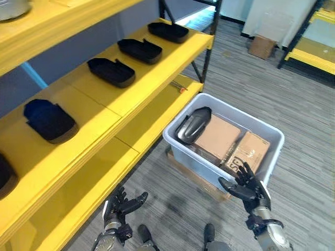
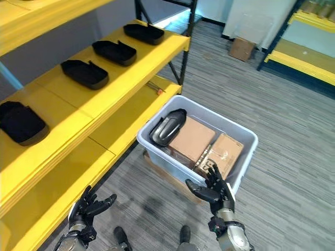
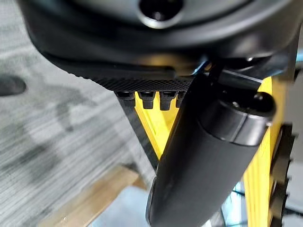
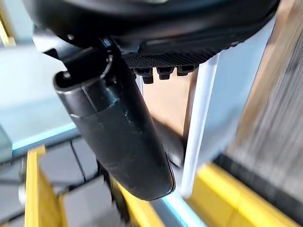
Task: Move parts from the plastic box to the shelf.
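Observation:
A pale grey plastic box (image 1: 260,125) stands on the floor beside the yellow shelf (image 1: 157,68). Inside lie a dark grey moulded part (image 1: 192,125) at the shelf end and two brown cartons (image 1: 225,140). Several black parts (image 1: 111,71) sit in a row on the middle shelf board. My right hand (image 1: 245,187) hovers open just in front of the box's near rim, fingers spread, holding nothing. Low down by the bottom shelf board, my left hand (image 1: 121,205) is open and empty. The right wrist view shows the box wall (image 4: 204,104) past the thumb.
The box rests on a flat piece of cardboard (image 1: 183,170). A small cardboard carton (image 1: 261,46) stands on the floor at the back, near another yellow rack (image 1: 309,55). Grey carpet (image 1: 246,78) lies open to the right of the box.

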### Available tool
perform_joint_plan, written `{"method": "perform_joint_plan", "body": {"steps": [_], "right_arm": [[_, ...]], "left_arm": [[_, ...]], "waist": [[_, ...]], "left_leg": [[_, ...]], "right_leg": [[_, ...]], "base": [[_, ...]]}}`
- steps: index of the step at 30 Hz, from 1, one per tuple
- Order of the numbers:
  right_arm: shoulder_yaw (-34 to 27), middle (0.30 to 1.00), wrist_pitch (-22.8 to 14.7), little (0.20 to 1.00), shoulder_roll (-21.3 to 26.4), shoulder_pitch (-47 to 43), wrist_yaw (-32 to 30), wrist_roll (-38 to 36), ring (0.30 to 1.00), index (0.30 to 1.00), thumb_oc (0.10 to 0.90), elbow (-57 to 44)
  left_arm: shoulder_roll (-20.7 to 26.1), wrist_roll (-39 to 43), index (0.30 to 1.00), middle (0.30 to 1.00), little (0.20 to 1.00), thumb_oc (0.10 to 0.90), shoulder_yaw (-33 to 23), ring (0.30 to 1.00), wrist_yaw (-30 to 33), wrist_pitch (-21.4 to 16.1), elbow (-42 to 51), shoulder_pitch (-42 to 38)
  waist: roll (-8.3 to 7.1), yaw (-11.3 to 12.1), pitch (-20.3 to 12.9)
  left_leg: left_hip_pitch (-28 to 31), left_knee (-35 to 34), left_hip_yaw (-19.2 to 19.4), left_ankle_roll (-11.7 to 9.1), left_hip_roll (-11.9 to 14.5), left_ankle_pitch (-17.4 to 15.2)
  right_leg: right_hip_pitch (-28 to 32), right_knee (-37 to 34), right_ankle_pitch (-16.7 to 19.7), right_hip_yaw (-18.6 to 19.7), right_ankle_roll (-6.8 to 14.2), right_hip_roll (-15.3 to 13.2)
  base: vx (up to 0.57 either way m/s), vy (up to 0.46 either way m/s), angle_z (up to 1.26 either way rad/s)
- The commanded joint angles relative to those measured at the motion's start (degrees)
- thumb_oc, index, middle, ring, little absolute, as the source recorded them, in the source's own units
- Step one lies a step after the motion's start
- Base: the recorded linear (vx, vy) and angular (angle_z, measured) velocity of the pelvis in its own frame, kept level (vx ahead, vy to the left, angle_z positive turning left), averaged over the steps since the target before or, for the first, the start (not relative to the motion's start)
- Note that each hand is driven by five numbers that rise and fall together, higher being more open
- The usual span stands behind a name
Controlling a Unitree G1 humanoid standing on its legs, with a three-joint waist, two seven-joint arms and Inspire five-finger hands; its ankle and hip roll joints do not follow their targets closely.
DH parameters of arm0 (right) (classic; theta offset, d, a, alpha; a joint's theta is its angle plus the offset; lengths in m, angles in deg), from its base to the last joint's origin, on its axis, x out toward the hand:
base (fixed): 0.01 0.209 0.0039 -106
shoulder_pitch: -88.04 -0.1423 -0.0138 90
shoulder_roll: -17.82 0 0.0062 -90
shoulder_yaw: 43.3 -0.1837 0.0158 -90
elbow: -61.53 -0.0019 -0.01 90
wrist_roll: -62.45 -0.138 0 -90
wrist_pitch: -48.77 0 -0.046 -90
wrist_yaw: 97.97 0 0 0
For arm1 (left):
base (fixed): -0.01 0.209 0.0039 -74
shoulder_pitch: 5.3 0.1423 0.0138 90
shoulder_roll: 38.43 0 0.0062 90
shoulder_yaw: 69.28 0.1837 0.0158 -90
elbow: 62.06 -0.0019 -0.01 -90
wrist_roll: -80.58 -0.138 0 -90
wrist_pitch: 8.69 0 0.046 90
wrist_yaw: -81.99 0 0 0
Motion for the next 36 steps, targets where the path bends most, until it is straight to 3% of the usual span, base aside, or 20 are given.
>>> {"method": "perform_joint_plan", "body": {"steps": [1,2,10,17,18,19,20,21,22,23,26,28,29,33,36], "right_arm": [[-1.1,1.000,-4.6,1.000,-0.5,-4.0,1.9,-0.8,1.000,1.000,0.900,-8.7],[-1.6,1.000,-5.0,1.000,-0.4,-3.8,1.4,-0.8,1.000,1.000,0.900,-8.6],[-2.9,1.000,-5.7,1.000,-0.4,-2.1,1.3,-0.8,1.000,1.000,0.900,-9.7],[-3.0,1.000,-6.5,1.000,1.1,-1.1,1.0,-1.1,1.000,1.000,0.900,-10.0],[-3.2,1.000,-6.3,1.000,1.0,0.7,1.4,-1.2,1.000,1.000,0.900,-9.6],[-3.2,1.000,-6.2,1.000,1.2,1.1,1.5,-1.1,1.000,1.000,0.900,-9.2],[-2.9,1.000,-5.9,1.000,1.8,1.2,1.5,-0.5,1.000,1.000,0.900,-8.7],[-3.0,1.000,-5.9,1.000,1.8,1.2,1.5,-0.5,1.000,1.000,0.900,-8.7],[-2.8,1.000,-5.6,1.000,2.7,0.8,1.6,0.8,1.000,1.000,0.900,-7.9],[-3.1,1.000,-5.6,1.000,2.9,0.7,1.7,1.3,1.000,1.000,0.900,-7.5],[-3.4,1.000,-5.7,1.000,3.2,0.4,1.8,1.6,1.000,1.000,0.900,-7.4],[-3.3,1.000,-6.5,1.000,3.6,-1.3,1.0,2.2,1.000,1.000,0.900,-5.9],[-3.4,1.000,-6.5,1.000,3.8,-1.7,0.8,2.3,1.000,1.000,0.900,-5.7],[-3.6,1.000,-6.2,1.000,3.9,-1.9,0.9,2.4,1.000,1.000,0.900,-4.9],[-4.1,1.000,-5.6,1.000,3.2,-1.6,1.5,2.2,1.000,1.000,0.900,-5.2]], "left_arm": [[4.4,0.2,1.000,1.000,1.000,0.900,-1.9,1.000,-2.5,-4.6,5.6,-3.3],[4.1,0.4,1.000,1.000,1.000,0.900,-1.6,1.000,-2.5,-4.7,5.2,-3.2],[3.6,-0.7,1.000,1.000,1.000,0.900,-0.7,1.000,-3.2,-4.4,4.9,-2.4],[3.7,-2.2,1.000,1.000,1.000,0.900,1.6,1.000,-2.6,-4.5,4.2,-5.6],[3.7,-2.4,1.000,1.000,1.000,0.900,1.7,1.000,-3.0,-4.6,4.2,-5.3],[4.0,-2.6,1.000,1.000,1.000,0.900,1.7,1.000,-3.3,-4.7,4.6,-5.3],[4.4,-3.0,1.000,1.000,1.000,0.900,1.6,1.000,-3.5,-4.8,5.3,-5.3],[4.4,-3.0,1.000,1.000,1.000,0.900,1.7,1.000,-3.5,-4.8,5.3,-5.3],[4.3,-2.6,1.000,1.000,1.000,0.900,1.5,1.000,-3.8,-5.0,5.9,-5.3],[4.1,-2.4,1.000,1.000,1.000,0.900,1.4,1.000,-4.0,-5.0,6.2,-5.2],[3.9,-1.9,1.000,1.000,1.000,0.900,1.0,1.000,-3.8,-5.3,6.5,-5.1],[3.8,-1.1,1.000,1.000,1.000,0.900,0.7,1.000,-2.7,-5.7,6.7,-6.0],[3.8,-0.8,1.000,1.000,1.000,0.900,0.6,1.000,-2.7,-5.8,6.8,-6.2],[3.5,-0.7,1.000,1.000,1.000,0.900,0.4,1.000,-2.8,-6.0,7.0,-6.4],[3.6,-0.9,1.000,1.000,1.000,0.900,1.2,1.000,-2.9,-5.8,6.5,-7.3]], "waist": [[-2.21,0.4,-2.8],[-1.38,-0.6,-3.0],[0.66,-2.8,-3.3],[1.36,-4.6,-1.9],[1.02,-4.9,-0.8],[1.10,-4.8,-0.1],[1.19,-3.8,0.8],[1.22,-4.0,0.8],[1.03,-2.1,1.7],[0.59,-1.5,1.7],[0.31,-1.2,1.4],[0.61,0.2,2.2],[0.60,0.5,2.5],[1.61,1.2,2.0],[1.93,0.9,1.4]], "left_leg": [[1.0,6.0,-0.6,-1.4,2.2,-5.7],[2.2,5.0,0.1,-1.8,2.3,-5.1],[4.3,3.2,0.7,-3.2,3.6,-2.8],[4.0,4.7,0.4,-6.3,8.5,2.2],[3.2,8.3,-1.0,-6.4,9.7,2.4],[2.6,9.5,-2.5,-6.2,9.5,2.6],[1.4,11.1,-7.0,-5.6,7.9,3.1],[1.0,11.4,-7.3,-5.6,7.9,3.0],[-3.0,12.0,-15.3,-2.6,2.9,2.1],[-5.5,12.0,-18.7,-1.8,0.4,0.4],[-7.5,9.1,-21.0,-1.6,0.3,0.4],[-10.1,3.0,-28.2,-2.7,0.4,4.7],[-10.1,1.1,-30.4,-3.2,0.4,5.1],[-9.9,-1.0,-34.8,-4.3,0.4,5.5],[-7.2,-1.0,-34.1,-3.8,-0.1,3.1]], "right_leg": [[1.5,0.2,-2.0,0.0,2.6,-2.2],[1.2,0.2,-2.2,1.0,2.5,-1.8],[1.6,0.5,-3.7,2.4,1.1,0.3],[1.2,2.8,-7.1,5.3,-2.7,5.6],[1.3,3.2,-8.0,6.2,-3.8,6.9],[1.2,3.6,-8.4,6.7,-4.1,7.2],[0.9,4.1,-8.6,7.6,-4.5,7.3],[0.8,4.2,-8.7,7.4,-4.5,7.3],[-0.4,4.3,-7.7,8.7,-5.1,7.0],[-0.5,4.3,-7.7,9.2,-5.0,6.5],[-0.5,3.7,-7.6,10.6,-4.5,6.3],[-0.4,3.8,-7.7,12.9,-3.8,6.0],[-0.2,4.3,-8.1,14.5,-3.5,6.0],[0.3,4.7,-9.0,17.8,-3.1,6.6],[2.0,5.3,-10.1,20.7,-2.2,5.6]], "base": [[0.00,-0.032,-0.56],[0.00,-0.019,-0.31],[0.02,-0.054,-0.17],[0.01,-0.214,-0.08],[0.03,-0.185,-0.13],[0.02,-0.189,-0.17],[-0.01,-0.041,-0.35],[-0.09,-0.015,-0.63],[-0.05,-0.029,-0.73],[-0.04,-0.027,-0.64],[0.13,0.036,-0.39],[0.18,0.173,-0.30],[0.19,0.186,-0.42],[0.15,0.168,-0.95],[0.24,0.423,-0.79]]}}
